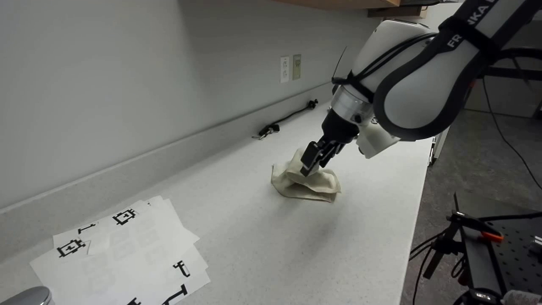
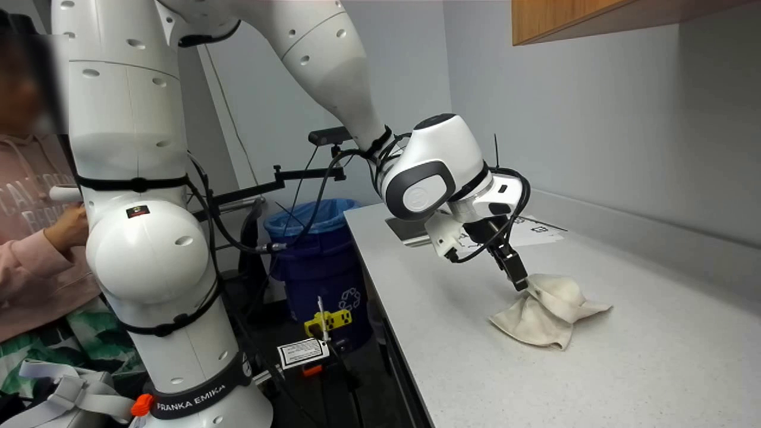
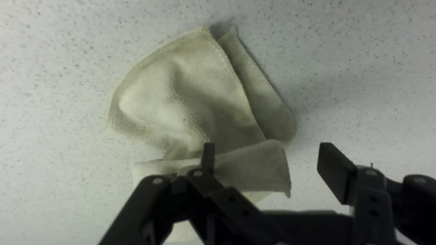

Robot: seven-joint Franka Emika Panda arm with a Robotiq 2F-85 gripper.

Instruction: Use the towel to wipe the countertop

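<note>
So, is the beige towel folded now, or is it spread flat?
Loosely folded and rumpled, not flat: the wrist view shows the beige towel with overlapping layers and creases.

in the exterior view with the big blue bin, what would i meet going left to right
person in a pink hoodie -> robot's upright base -> blue bin -> towel

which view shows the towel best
The wrist view: the towel appears largest there, its folds and stitching clear, though the gripper covers part. Both exterior views show it smaller, crumpled on the countertop.
</note>
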